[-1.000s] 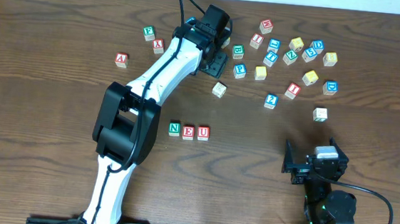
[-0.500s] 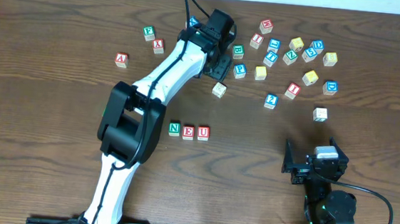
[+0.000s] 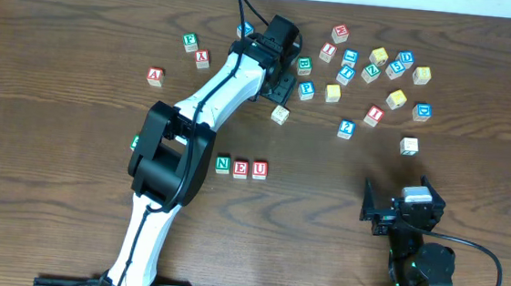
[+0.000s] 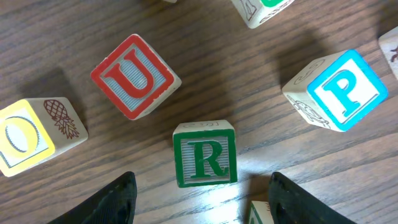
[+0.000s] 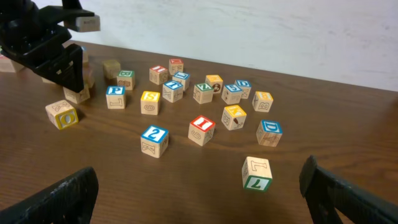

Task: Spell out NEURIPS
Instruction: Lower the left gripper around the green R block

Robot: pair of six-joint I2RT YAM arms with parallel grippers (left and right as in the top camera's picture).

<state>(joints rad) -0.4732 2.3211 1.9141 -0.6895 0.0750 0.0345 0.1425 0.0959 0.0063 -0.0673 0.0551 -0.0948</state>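
Green N point(image 3: 223, 165), red E point(image 3: 241, 167) and red U point(image 3: 260, 169) stand in a row at mid-table. My left gripper point(image 3: 280, 81) hangs open over the left edge of the loose cubes. In the left wrist view the green R cube point(image 4: 205, 154) lies flat on the wood just ahead of the gap between the fingers point(image 4: 118, 199), touching neither. The left gripper point(image 4: 202, 180) holds nothing. A blue P cube point(image 4: 342, 89) sits to the right of the R cube. A red I cube point(image 3: 375, 114) lies farther right. My right gripper point(image 3: 401, 209) rests open and empty.
Round the R cube lie another red U cube point(image 4: 135, 76), a yellow O cube point(image 4: 25, 135) and a green-edged cube point(image 4: 256, 214) by the right finger. Several more cubes point(image 3: 371, 70) are scattered at the back right. A red A cube point(image 3: 155, 76) sits at the left.
The left arm has shifted slightly to the right and its elbow has swung right with it. The right arm and all the cubes have stayed put.
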